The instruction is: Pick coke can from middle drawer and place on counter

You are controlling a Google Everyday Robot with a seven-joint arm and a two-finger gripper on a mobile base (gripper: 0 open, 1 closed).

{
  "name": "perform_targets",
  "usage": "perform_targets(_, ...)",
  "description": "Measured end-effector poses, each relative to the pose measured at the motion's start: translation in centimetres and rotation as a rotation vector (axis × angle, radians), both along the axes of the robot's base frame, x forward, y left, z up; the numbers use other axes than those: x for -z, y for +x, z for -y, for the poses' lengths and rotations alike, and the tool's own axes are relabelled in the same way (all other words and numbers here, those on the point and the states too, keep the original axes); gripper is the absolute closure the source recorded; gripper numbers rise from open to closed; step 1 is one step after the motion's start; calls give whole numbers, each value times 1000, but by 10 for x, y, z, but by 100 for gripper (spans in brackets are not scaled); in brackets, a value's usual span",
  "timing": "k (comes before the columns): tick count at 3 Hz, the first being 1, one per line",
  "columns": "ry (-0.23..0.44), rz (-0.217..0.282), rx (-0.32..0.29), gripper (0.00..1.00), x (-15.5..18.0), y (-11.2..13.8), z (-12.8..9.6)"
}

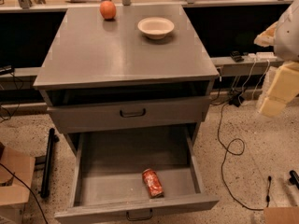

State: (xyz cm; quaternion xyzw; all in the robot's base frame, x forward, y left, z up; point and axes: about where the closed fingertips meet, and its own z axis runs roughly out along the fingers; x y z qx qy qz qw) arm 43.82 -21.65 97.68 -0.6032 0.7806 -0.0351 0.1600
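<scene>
You are looking down at a grey metal drawer cabinet from its front. Its flat top, the counter point(121, 55), fills the upper middle of the view.

On the counter, an orange point(108, 10) sits at 12 o'clock, near the back edge. A pale round bowl point(156, 27) stands at 1 o'clock, just right of the orange and apart from it. Only the bowl's own pale inside shows.

Below the counter's front edge is an upper drawer front point(93, 118) with a dark bar handle.

Under it, the middle drawer point(77, 171) is pulled far out toward you and fills the view at 6 o'clock. It is a wide, shallow grey tray with low side walls. The coke can point(153, 183) is the one thing in it. The can lies on its side on the drawer floor, right of centre and close to the front wall, its length running roughly front to back.

The gripper point(275, 94) shows as pale yellow blocks at 3 o'clock, at the right edge of the view. It is off the cabinet's right side and well apart from the can. It is spread wide open.

Dark cables point(229, 148) loop over the speckled floor at 4 o'clock. A cardboard box point(14, 176) sits at 8 o'clock.
</scene>
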Motion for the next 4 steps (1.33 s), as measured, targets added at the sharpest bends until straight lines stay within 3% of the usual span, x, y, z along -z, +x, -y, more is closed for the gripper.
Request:
perform_targets(3,57,-25,45,0,25,1,-20)
perform_targets(4,87,-64,107,0,59,7,-44)
